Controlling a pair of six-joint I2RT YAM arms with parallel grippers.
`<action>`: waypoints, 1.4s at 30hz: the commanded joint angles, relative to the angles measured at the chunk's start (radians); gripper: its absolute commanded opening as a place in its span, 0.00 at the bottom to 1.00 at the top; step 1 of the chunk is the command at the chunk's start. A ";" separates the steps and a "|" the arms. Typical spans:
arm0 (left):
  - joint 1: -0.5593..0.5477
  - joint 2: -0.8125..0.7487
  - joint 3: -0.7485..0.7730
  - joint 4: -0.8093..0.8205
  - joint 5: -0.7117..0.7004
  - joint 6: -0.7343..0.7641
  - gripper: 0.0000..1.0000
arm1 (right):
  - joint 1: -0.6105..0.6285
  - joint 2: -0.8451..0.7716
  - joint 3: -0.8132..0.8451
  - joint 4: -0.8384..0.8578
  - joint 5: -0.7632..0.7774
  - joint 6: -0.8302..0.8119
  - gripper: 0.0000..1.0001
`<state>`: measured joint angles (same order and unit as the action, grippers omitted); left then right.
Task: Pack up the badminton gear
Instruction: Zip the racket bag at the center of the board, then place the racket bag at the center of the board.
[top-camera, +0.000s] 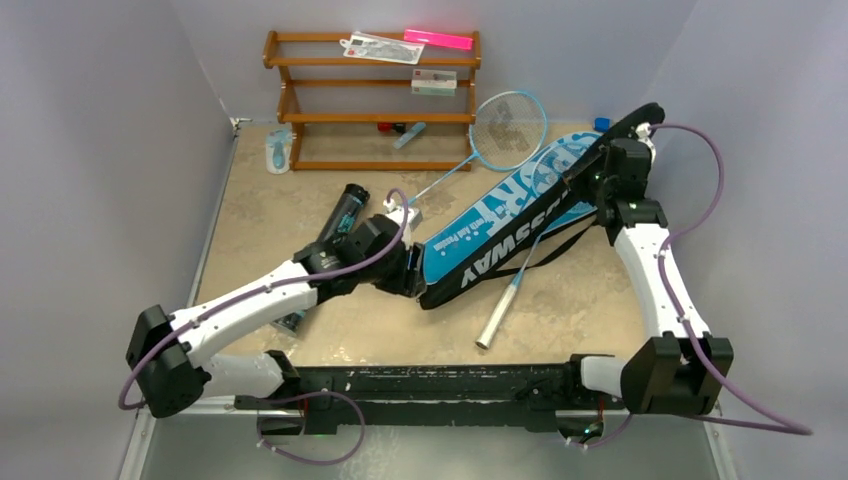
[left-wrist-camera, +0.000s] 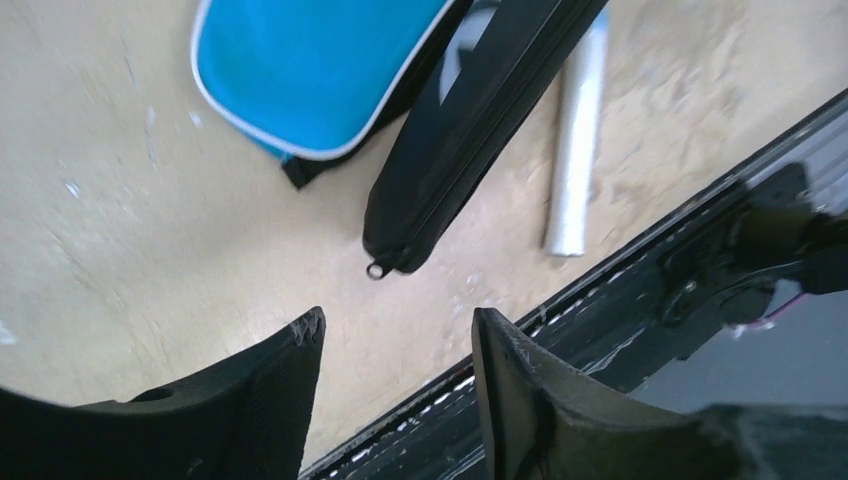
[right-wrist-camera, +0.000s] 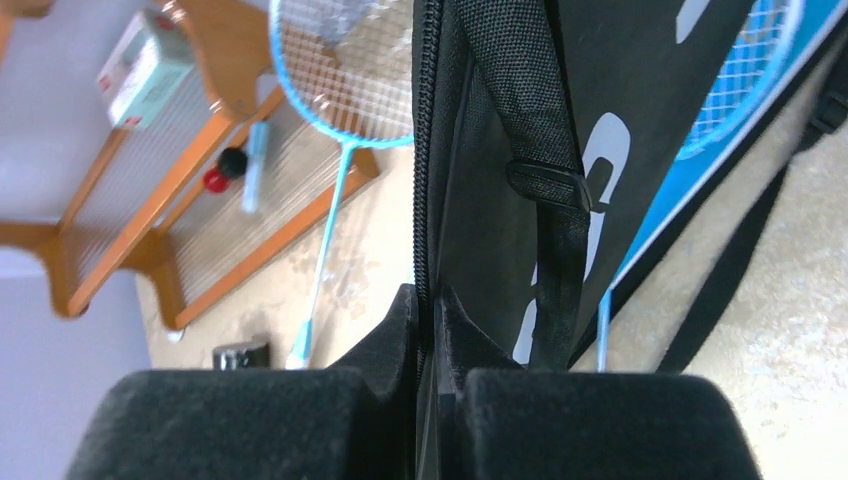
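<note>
The black "CROSSWAY" cover (top-camera: 520, 235) lies slanted over the blue "SPORT" cover (top-camera: 470, 235). My right gripper (top-camera: 592, 185) is shut on the black cover's zipper edge (right-wrist-camera: 430, 150) and holds its far end raised; the fingers (right-wrist-camera: 400, 320) pinch the zipper seam. A white racket handle (top-camera: 497, 320) sticks out from under the black cover. A light-blue racket (top-camera: 508, 128) lies at the back beside the rack. A black tube (top-camera: 343, 210) lies behind my left arm. My left gripper (top-camera: 412, 275) is open and empty (left-wrist-camera: 398, 325), just short of the black cover's near end and its zipper pull (left-wrist-camera: 375, 270).
A brown wooden rack (top-camera: 370, 100) stands at the back with packets and a pink bar (top-camera: 438, 39) on it. A small light-blue item (top-camera: 278, 152) lies left of the rack. The black base rail (top-camera: 430, 385) runs along the near edge. Grey walls close both sides.
</note>
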<state>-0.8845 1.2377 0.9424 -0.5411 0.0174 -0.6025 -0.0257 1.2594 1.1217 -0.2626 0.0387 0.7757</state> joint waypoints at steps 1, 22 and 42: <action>0.001 -0.082 0.158 -0.075 -0.101 0.059 0.55 | 0.001 -0.097 0.058 0.158 -0.171 -0.113 0.00; -0.120 0.131 0.427 0.224 -0.175 0.310 0.72 | 0.231 -0.151 0.087 0.209 -0.192 0.154 0.00; -0.134 0.447 0.688 0.285 -0.401 0.403 0.22 | 0.241 -0.230 -0.024 0.311 -0.215 0.238 0.00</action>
<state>-1.0214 1.6459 1.5227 -0.3141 -0.3000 -0.2428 0.2096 1.1095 1.1187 -0.1127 -0.1673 0.9585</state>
